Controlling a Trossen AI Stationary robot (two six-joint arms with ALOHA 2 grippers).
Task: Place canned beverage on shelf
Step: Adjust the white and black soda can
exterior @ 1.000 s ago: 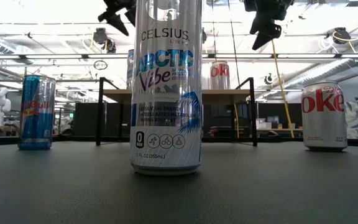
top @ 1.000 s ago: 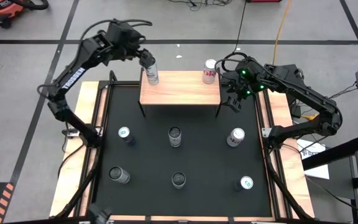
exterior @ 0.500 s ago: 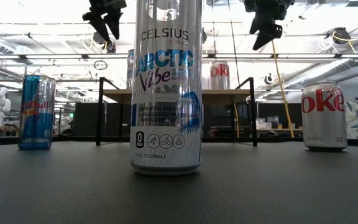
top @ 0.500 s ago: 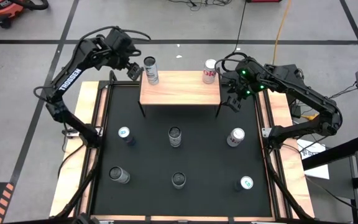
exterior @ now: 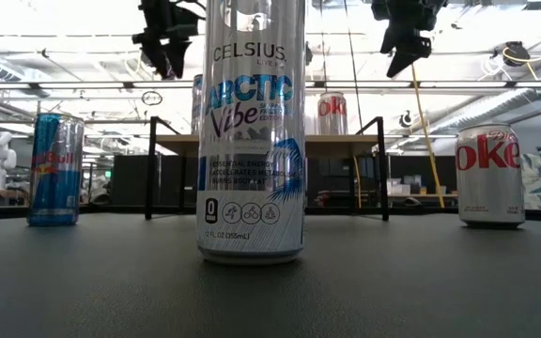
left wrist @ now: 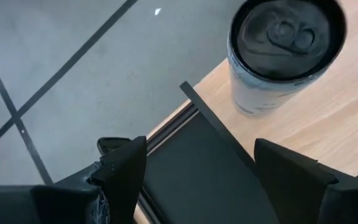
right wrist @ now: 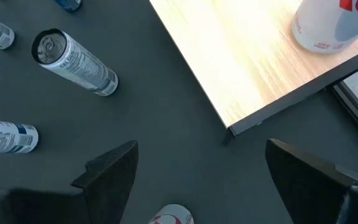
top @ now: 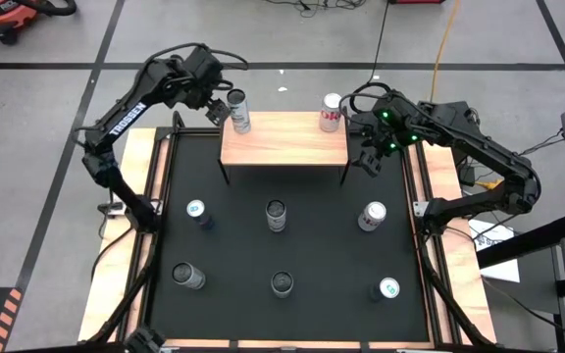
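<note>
Left hand (top: pixel 218 108) hangs open and empty just beside a can (top: pixel 238 111) standing on the shelf (top: pixel 284 147); right hand (top: pixel 369 157), open and empty, waits off the shelf's right end. Cans are likely rigid, smooth, tippy: grip mid-body.

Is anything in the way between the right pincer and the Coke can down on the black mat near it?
Nothing visible blocks it. The right pincer hangs open beside the shelf, and the Coke can stands on the mat just past it, with only bare mat between. The shelf's leg stands off to the side.
</note>
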